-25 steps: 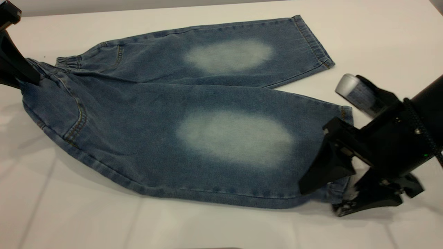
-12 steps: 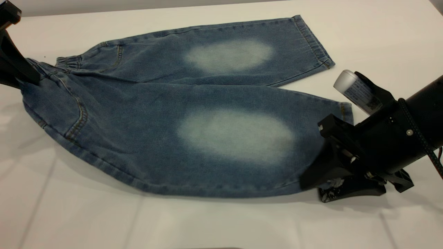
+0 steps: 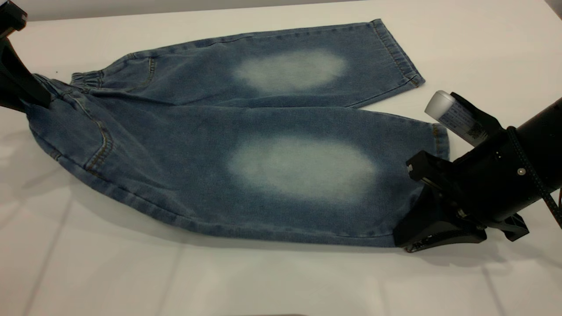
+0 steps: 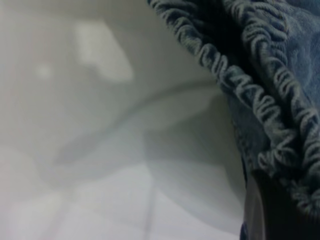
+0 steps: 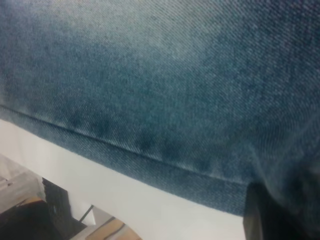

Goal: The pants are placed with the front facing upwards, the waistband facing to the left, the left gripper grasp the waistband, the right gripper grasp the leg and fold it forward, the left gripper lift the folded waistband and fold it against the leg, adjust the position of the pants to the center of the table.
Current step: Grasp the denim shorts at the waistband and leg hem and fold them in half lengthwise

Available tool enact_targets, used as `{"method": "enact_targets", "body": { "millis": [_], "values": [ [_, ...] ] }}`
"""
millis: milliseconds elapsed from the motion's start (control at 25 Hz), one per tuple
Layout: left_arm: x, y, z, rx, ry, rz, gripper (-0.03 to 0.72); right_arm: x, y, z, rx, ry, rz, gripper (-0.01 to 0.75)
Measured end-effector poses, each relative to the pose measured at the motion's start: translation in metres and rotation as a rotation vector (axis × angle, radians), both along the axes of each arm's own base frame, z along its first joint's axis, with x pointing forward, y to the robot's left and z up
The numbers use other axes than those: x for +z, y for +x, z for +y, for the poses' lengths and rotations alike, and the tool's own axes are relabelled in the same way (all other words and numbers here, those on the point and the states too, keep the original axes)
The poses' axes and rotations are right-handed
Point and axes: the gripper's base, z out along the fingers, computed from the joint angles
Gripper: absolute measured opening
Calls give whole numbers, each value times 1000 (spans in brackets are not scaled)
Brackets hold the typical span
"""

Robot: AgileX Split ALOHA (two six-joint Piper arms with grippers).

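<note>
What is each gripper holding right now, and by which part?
The left gripper holds the pants by the waistband; the right gripper is shut on the near leg's hem corner.

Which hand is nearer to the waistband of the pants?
The left. The left hand is right at the waistband, at the table's left edge. The right hand is at the far end, on the hem of the near leg.

Grey backdrop [image 3: 88, 6] along far edge; blurred dark shape [image 5: 57, 207], unidentifiable.
</note>
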Motion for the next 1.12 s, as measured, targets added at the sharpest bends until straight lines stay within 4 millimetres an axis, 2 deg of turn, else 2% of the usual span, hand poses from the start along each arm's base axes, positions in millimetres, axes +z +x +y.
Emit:
{"method": "enact_targets", "body": {
  "millis": [120, 200, 400, 560, 720, 840, 1000, 1120],
  "values": [
    [1, -2, -2, -15, -19, 20, 77, 5, -1, 0, 37, 0, -13, 26],
    [3, -6, -3, -22, -27, 26, 77, 17, 1, 1, 70, 0, -45, 26],
    [6, -31, -8, -15, -27, 38, 77, 62, 3, 1, 113, 0, -126, 26],
    [12, -54, -13, 4, -42, 54, 77, 97, -5, 0, 164, 5, -151, 26],
    [17, -63, -15, 14, -51, 51, 77, 127, -10, 0, 156, 11, -176, 26],
    [19, -61, -17, 57, -81, 35, 79, 143, 3, 2, 140, 25, -212, 26],
    [22, -54, -18, 169, -154, -10, 81, 165, 29, 6, 124, 29, -276, 26],
    [26, -49, -19, 261, -217, -40, 81, 173, 51, 9, 101, 20, -294, 26]
  ]
}}
